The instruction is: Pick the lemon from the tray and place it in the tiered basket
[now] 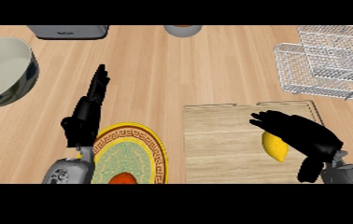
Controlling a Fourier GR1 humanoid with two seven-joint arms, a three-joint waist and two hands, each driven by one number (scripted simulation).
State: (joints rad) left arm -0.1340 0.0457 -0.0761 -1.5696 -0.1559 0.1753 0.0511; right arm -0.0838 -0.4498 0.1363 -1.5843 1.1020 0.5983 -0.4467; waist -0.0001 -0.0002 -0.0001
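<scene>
fingers (265,120) of right hand (307,134) extended over lemon (275,147) | on tray (214,143) | left hand (86,115) straight

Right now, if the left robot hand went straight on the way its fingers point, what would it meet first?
The left robot hand points up the bare counter, slightly rightward. Nothing lies close ahead; the way looks free as far as the counter's far edge, between the grey appliance and the cup, though depth is unclear.

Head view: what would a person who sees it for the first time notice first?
First the yellow lemon at the right, on the wooden tray, with the right hand open over it. Next the patterned plate at the lower left, carrying something red, beside the left hand, which is open with straight fingers. The wire basket stands at the upper right.
</scene>
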